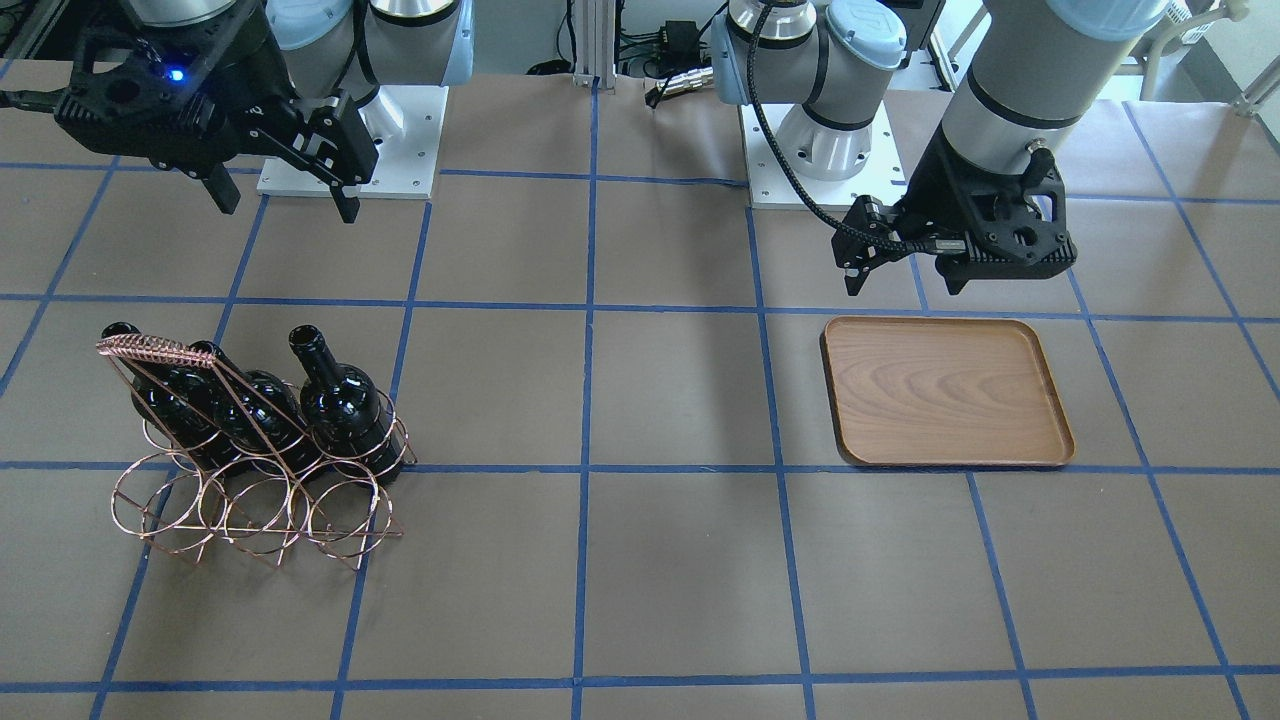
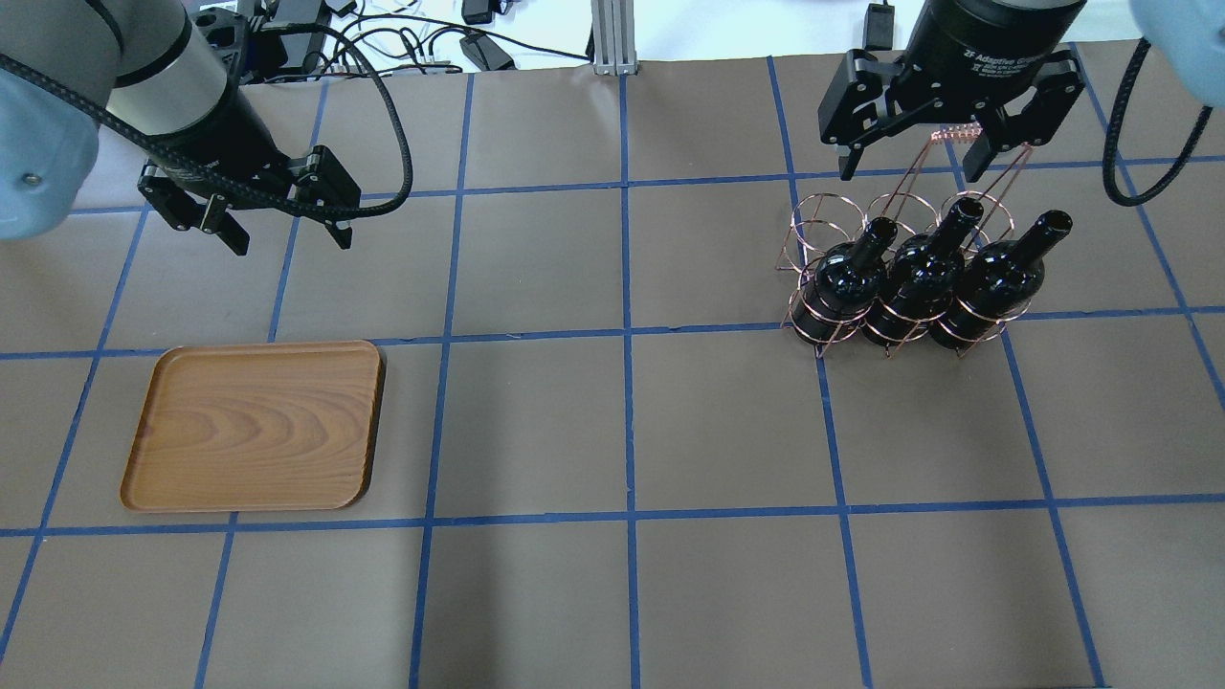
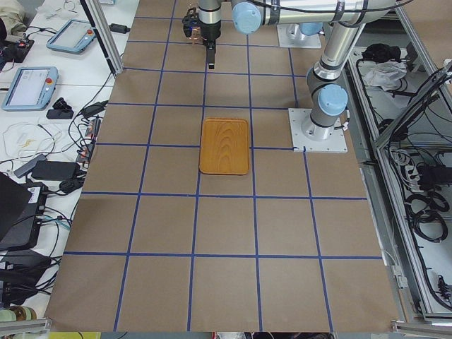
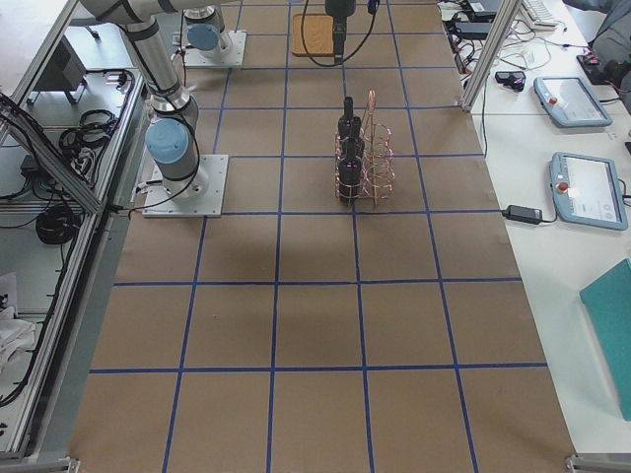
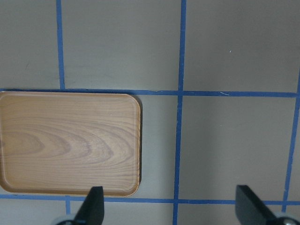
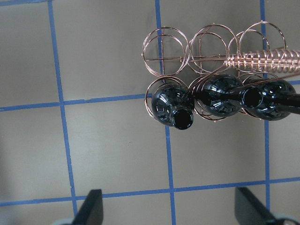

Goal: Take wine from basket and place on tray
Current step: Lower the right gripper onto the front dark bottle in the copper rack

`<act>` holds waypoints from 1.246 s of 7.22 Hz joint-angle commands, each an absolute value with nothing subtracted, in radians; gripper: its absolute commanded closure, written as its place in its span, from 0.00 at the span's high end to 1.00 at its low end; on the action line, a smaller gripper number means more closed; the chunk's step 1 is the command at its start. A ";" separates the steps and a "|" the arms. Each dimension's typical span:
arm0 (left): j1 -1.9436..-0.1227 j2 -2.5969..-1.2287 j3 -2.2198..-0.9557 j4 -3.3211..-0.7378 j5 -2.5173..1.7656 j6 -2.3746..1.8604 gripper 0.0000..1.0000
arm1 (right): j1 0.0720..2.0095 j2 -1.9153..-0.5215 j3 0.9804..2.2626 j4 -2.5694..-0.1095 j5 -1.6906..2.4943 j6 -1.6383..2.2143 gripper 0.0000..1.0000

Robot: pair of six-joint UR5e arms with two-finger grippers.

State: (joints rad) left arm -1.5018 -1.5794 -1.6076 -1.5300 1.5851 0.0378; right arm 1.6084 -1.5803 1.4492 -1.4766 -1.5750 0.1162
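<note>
Flat table [image 2: 622,431] covered in matte brown paper, marked into large squares by a grid of blue tape [image 2: 627,335].

On the robot's right side: copper-coloured wire basket [image 1: 250,505], made of thin round loops in two rows of three, with slanted wire struts rising to a tightly coiled handle bar [image 1: 150,347]. Standing neck-up in the three loops of the row nearer the robot: three wine bottles [image 2: 914,277], all alike, in glossy near-black glass with rounded shoulders, long slim necks and small round mouths. Bodies side by side in a line, so close that touching or not cannot be told. All the wine in the basket.

Hanging in the air above the basket, clear of wire and glass: right gripper [image 2: 909,172], black and angular, its two fingers spread wide with nothing between them.

On the robot's left side, well apart from the basket: tray [image 2: 254,426], a flat rectangle of brown wood with swirling grain, rounded corners and a low raised rim, lying flat on the paper, grain showing across its whole surface.

Hanging in the air near the tray, touching nothing: left gripper [image 2: 292,239], also black, fingers likewise wide apart, gripping nothing.
</note>
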 commanded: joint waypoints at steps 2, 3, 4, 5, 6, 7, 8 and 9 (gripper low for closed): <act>-1.502 -1.583 -1.608 -1.528 1.585 0.038 1.00 | 1.606 -1.583 1.471 -1.483 -1.582 0.114 1.00; -1.502 -1.585 -1.608 -1.528 1.585 0.038 1.00 | 1.586 -1.579 1.489 -1.488 -1.580 0.086 1.00; -1.502 -1.585 -1.608 -1.525 1.585 0.038 1.00 | 1.545 -1.578 1.515 -1.534 -1.580 0.007 1.00; -1.502 -1.585 -1.608 -1.525 1.585 0.038 1.00 | 1.498 -1.580 1.570 -1.610 -1.578 -0.044 0.99; -1.502 -1.583 -1.608 -1.525 1.585 0.038 1.00 | 1.456 -1.580 1.648 -1.718 -1.577 -0.104 0.99; -1.502 -1.583 -1.608 -1.526 1.586 0.038 1.00 | 1.439 -1.580 1.684 -1.750 -1.577 -0.132 0.99; -1.502 -1.583 -1.606 -1.525 1.586 0.038 1.00 | 1.427 -1.571 1.689 -1.765 -1.577 -0.173 0.96; -1.502 -1.585 -1.608 -1.519 1.586 0.038 1.00 | 1.410 -1.543 1.706 -1.807 -1.574 -0.214 0.97</act>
